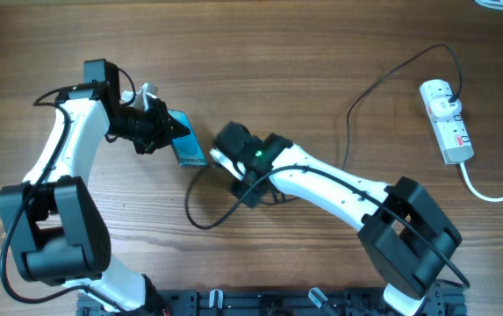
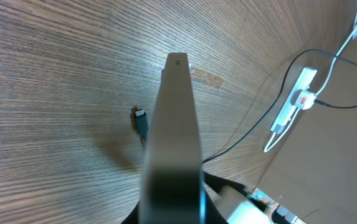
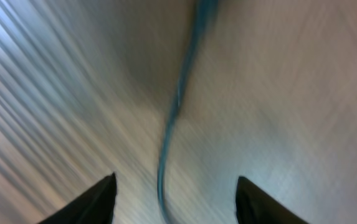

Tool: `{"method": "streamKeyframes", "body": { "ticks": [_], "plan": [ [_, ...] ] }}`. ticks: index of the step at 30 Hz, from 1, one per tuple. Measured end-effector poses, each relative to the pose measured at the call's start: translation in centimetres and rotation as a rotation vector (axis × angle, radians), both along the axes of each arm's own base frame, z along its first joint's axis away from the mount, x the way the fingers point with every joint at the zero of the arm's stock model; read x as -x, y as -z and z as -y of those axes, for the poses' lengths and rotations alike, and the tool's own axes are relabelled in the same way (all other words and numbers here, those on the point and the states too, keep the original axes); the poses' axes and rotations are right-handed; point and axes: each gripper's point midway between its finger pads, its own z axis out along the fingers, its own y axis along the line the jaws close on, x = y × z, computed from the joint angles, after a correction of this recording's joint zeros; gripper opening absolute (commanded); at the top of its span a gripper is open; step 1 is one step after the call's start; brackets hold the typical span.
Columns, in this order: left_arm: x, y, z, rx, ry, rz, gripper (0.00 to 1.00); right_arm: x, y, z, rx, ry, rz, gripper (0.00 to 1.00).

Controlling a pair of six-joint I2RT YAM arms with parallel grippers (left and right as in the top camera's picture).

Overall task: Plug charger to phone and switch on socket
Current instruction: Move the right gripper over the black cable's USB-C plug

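The left end effector [image 1: 156, 125] is pinched on the phone [image 1: 187, 145] and holds it above the tabletop [image 1: 321, 53], left of the middle, with its lettered end pointing toward the right arm. In the left wrist view the phone is seen edge-on, a narrow grey bar running up the middle of the picture

The right end effector [image 1: 225, 151] is just beside the phone's free end, low over the wood. Its fingers [image 3: 97, 202] are spread, and the charger [image 1: 383, 79] runs up between them without touching either. That view is badly blurred, so I cannot tell how far above the cable they are

The tip [image 2: 141, 119] lies on the tabletop just beside the phone, apart from it and not plugged in. From there the black cable loops under the right arm, then arcs up and right to the far end of the socket [image 1: 447, 120]

The socket lies flat near the right edge, well apart from both arms, and its white cord [image 1: 497, 195] curves away below it
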Motion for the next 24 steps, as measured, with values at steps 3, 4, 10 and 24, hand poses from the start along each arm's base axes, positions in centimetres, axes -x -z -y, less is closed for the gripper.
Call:
{"method": "streamKeyframes", "body": {
  "ticks": [3, 4, 10, 24],
  "plan": [
    [0.1, 0.0, 0.0, 0.001, 0.000, -0.003, 0.04, -1.7, -1.5, -2.3, -0.080, -0.064, 0.075, 0.74],
    [0.2, 0.0, 0.0, 0.001, 0.000, -0.008, 0.04, -1.8, -1.5, -2.5, -0.085, -0.081, 0.084, 0.74],
    [0.3, 0.0, 0.0, 0.002, 0.000, -0.016, 0.04, -1.4, 0.2, -2.3, -0.053, -0.117, 0.054, 0.78],
    [0.3, 0.1, -0.3, -0.015, 0.005, -0.006, 0.04, 0.0, 4.3, -0.4, 0.066, -0.128, -0.051, 0.77]
  ]
}}
